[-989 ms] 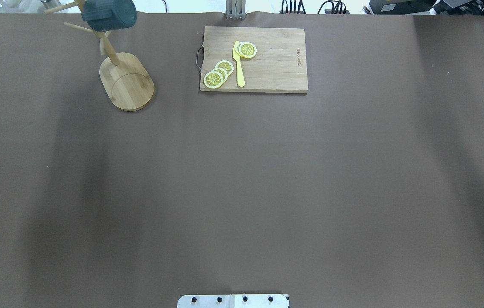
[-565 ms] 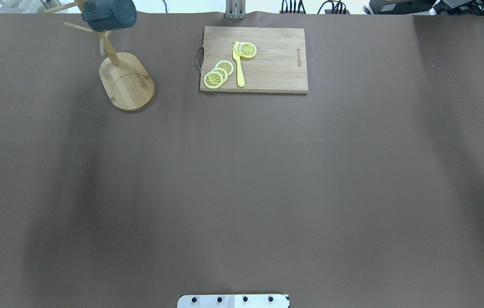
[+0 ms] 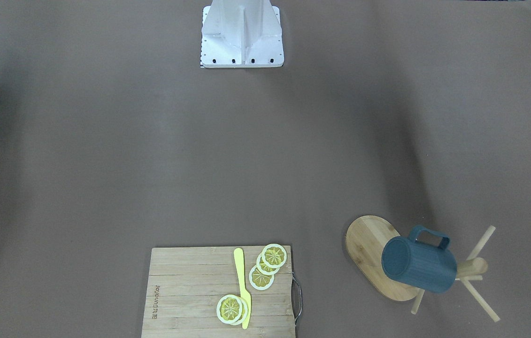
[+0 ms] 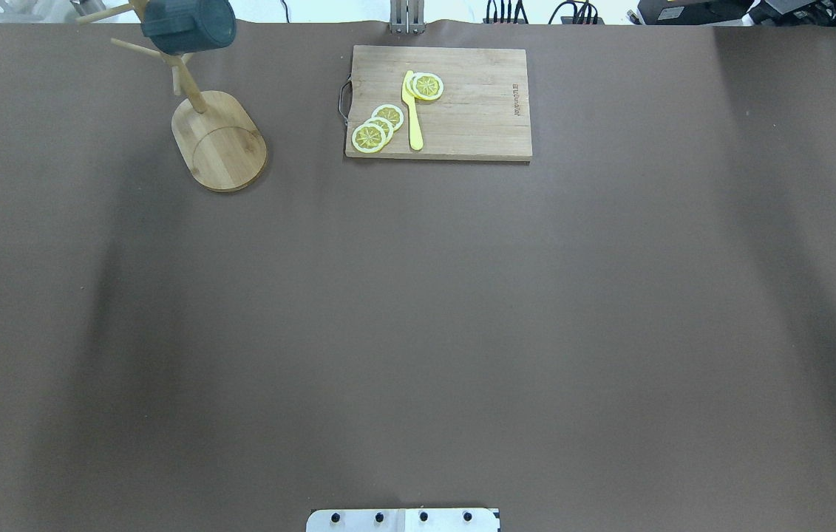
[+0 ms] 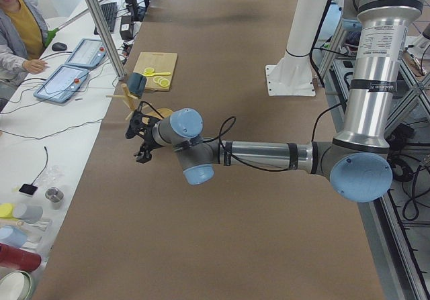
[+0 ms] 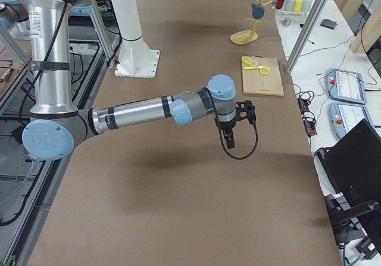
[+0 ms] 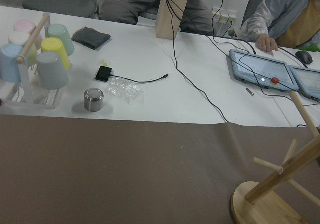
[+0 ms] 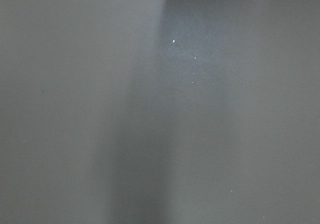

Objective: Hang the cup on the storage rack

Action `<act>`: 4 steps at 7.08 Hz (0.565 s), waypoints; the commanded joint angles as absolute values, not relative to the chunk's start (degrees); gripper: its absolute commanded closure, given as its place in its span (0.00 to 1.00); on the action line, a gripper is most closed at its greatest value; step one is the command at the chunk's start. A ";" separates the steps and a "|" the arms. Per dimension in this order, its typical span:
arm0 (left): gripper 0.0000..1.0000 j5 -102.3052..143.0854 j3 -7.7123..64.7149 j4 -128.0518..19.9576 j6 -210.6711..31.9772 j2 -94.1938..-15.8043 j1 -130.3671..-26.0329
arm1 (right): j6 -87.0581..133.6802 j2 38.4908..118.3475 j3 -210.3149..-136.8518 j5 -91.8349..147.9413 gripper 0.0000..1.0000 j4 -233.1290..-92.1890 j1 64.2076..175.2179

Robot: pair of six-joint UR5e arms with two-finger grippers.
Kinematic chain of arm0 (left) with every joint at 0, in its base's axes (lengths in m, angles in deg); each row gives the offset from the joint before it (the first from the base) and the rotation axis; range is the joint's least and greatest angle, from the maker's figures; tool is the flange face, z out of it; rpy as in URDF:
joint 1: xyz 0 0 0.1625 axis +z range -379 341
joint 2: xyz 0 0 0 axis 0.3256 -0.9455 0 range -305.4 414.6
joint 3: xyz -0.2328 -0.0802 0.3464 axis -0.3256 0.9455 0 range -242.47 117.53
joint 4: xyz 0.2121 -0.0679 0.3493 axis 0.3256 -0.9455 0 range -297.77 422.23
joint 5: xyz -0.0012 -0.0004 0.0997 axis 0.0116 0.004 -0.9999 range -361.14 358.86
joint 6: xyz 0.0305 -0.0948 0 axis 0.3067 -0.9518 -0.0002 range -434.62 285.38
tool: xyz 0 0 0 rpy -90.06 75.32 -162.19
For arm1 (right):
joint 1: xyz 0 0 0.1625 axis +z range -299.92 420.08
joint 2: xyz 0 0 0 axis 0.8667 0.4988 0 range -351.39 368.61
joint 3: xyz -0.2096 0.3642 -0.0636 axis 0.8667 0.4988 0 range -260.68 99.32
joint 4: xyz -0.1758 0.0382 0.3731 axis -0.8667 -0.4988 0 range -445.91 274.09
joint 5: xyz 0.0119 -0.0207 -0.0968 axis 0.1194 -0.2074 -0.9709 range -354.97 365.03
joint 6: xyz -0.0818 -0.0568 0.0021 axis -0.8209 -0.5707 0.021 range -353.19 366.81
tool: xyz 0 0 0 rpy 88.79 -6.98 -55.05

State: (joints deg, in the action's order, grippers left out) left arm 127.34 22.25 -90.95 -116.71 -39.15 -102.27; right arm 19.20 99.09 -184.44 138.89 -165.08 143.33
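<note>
The dark blue-grey ribbed cup hangs with its mouth over a peg of the bamboo storage rack, tilted on its side, at the table's far left corner. Cup and rack also show in the overhead view. The left wrist view shows only the lower rack. My left gripper hovers over the table a little short of the rack, apart from it. My right gripper hangs over bare table. Both are open.
A slatted cutting board with lemon slices and a yellow knife lies at the far middle. The robot base stands at the near edge. Beyond the far edge is a white desk with cups, a tin and operators.
A dark shape at the overhead view's far left edge has gone out of view and the left shadow has shifted. Cup and rack have not moved.
</note>
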 commanded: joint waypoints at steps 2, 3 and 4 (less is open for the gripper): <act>0.03 134.97 23.13 -81.06 -102.24 -35.67 -104.52 | 19.12 99.84 -184.56 138.89 0.00 -165.10 143.84; 0.03 137.87 23.14 -76.68 -100.56 -35.58 -104.61 | 19.11 100.19 -184.56 138.80 0.00 -165.01 143.84; 0.03 138.77 23.66 -72.55 -99.33 -34.80 -104.87 | 19.11 100.80 -184.56 138.80 0.00 -164.93 143.75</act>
State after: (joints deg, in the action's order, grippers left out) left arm 136.78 23.22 -77.53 -101.29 -35.51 -104.57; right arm 19.13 100.18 -184.57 138.83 -165.02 143.78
